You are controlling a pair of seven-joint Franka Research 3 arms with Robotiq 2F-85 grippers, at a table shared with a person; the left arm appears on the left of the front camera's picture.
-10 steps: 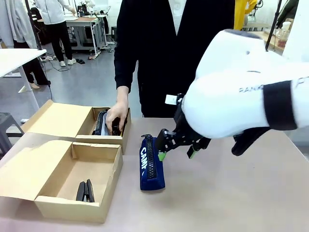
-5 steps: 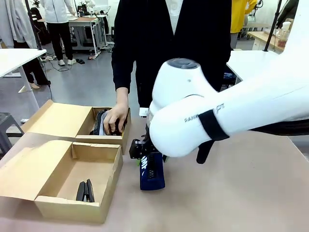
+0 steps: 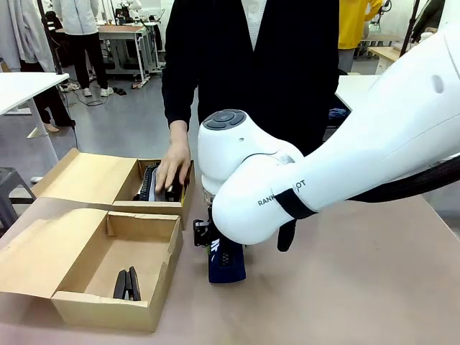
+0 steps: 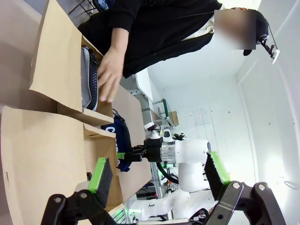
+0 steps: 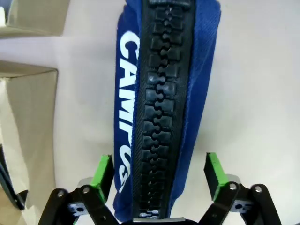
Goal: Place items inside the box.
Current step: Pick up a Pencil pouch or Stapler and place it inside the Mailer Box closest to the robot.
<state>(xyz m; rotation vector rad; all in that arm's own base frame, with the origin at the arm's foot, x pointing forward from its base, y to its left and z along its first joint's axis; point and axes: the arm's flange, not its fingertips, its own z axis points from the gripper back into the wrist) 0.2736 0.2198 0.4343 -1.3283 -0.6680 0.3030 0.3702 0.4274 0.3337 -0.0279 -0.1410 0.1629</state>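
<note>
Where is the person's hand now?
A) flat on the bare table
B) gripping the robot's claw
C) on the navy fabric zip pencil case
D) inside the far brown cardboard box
D: the person's hand rests inside the far open brown cardboard box; the navy fabric zip pencil case lies apart on the table, under the right claw.
</note>
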